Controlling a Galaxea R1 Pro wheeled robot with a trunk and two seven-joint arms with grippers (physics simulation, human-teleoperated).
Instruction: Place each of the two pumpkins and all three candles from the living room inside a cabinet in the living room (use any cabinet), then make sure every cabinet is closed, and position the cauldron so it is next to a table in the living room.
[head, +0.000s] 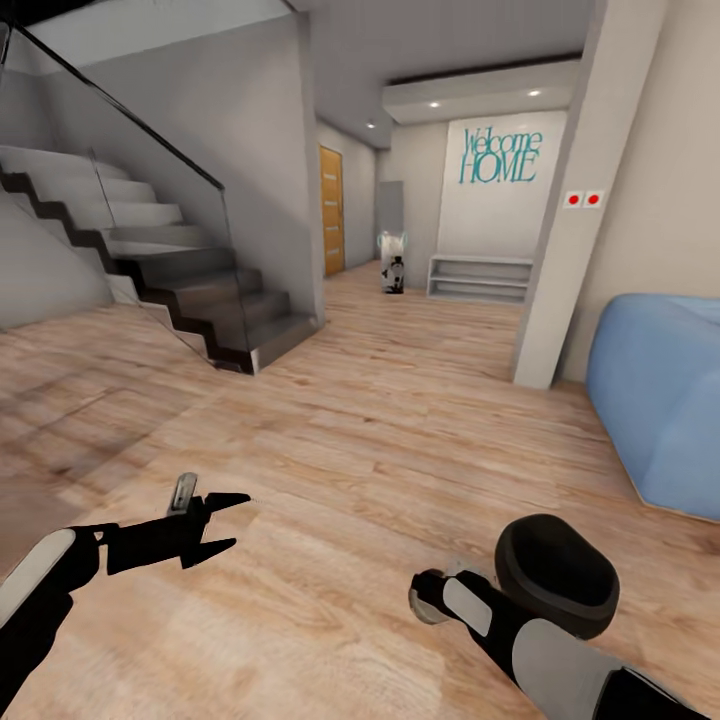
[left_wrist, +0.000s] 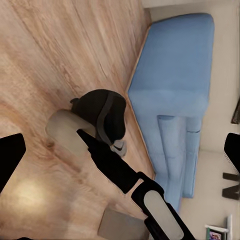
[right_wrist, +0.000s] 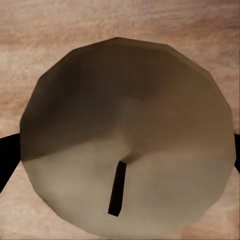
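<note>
One candle sits clenched between the right tool's fingers; it may slip (grip unseen). Left tool hangs released above the floor.

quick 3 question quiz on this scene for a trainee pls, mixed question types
1. True or false: the left gripper holds an orange pumpkin.
2. What sits between the right gripper's fingers in the right wrist view?
A. a beige stubby candle with a dark wick
B. a ribbed pumpkin
C. a drawer front
3. Fill in: the black round cauldron is near the right arm, over the pale wooden floor, with a ___ padded sofa further right.

Key: 1 false, it is open and empty; 2 A; 3 blue.
</note>
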